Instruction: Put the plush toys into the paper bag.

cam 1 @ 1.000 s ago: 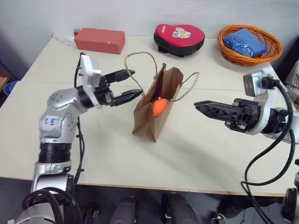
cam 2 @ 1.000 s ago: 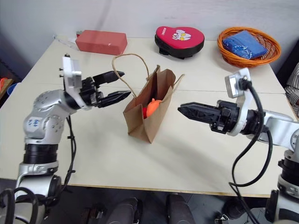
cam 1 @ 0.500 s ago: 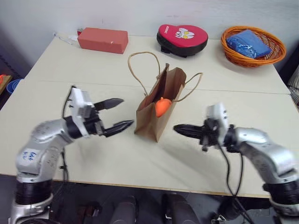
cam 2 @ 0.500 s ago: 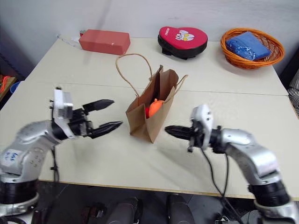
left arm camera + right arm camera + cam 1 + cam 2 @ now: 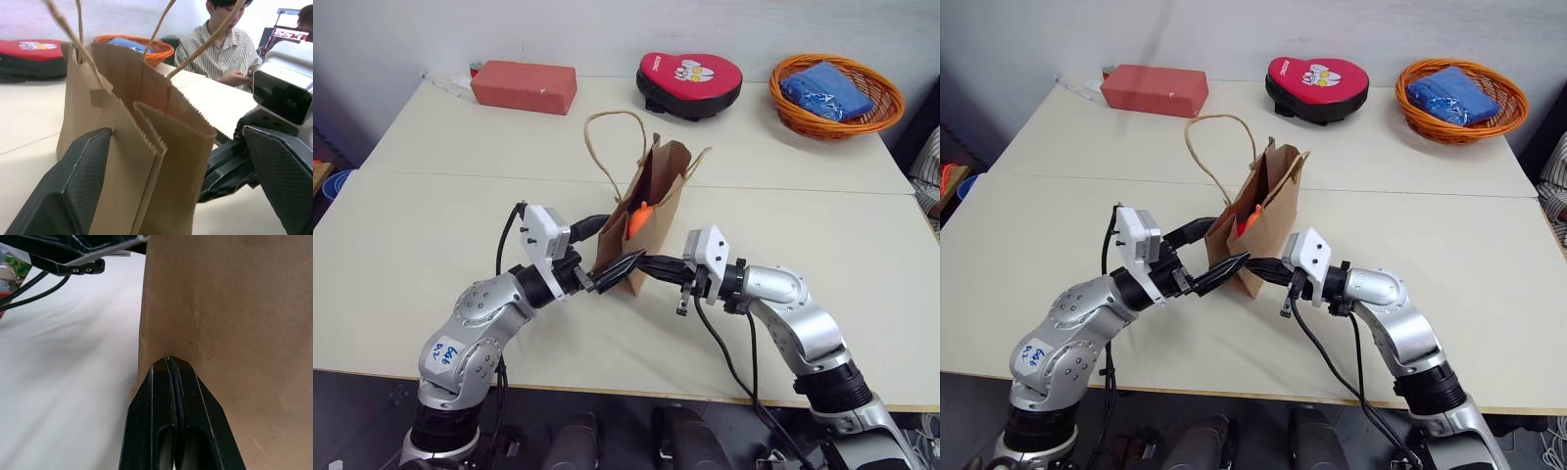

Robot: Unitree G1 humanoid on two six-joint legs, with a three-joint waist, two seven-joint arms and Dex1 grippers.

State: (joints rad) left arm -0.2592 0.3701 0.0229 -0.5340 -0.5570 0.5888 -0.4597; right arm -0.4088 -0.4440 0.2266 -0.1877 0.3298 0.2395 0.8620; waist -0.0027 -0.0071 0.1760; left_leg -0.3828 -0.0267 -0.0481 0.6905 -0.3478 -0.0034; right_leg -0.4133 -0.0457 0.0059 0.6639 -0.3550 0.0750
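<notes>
The brown paper bag (image 5: 658, 196) stands upright mid-table, its cord handles (image 5: 605, 147) raised. An orange plush toy (image 5: 637, 219) shows inside its open mouth. My left gripper (image 5: 607, 249) is open, with one finger (image 5: 73, 196) on each side of the bag's (image 5: 142, 147) near end, so the bag sits between them. My right gripper (image 5: 642, 262) is shut, reaching in from the right. Its closed fingertips (image 5: 168, 363) press against the bag's wall (image 5: 234, 308) low down, with no paper between them.
Along the far edge of the table (image 5: 431, 225) lie a red box (image 5: 524, 86), a red-and-black heart-shaped pad (image 5: 690, 78) and an orange basket (image 5: 876, 93) holding blue cloth (image 5: 827, 90). A person in a striped shirt (image 5: 220, 54) sits beyond the table's far right.
Both arms came inward and down to the bag. The right gripper closed and now touches the bag's side. The left gripper stayed open and now straddles the bag's near end.
</notes>
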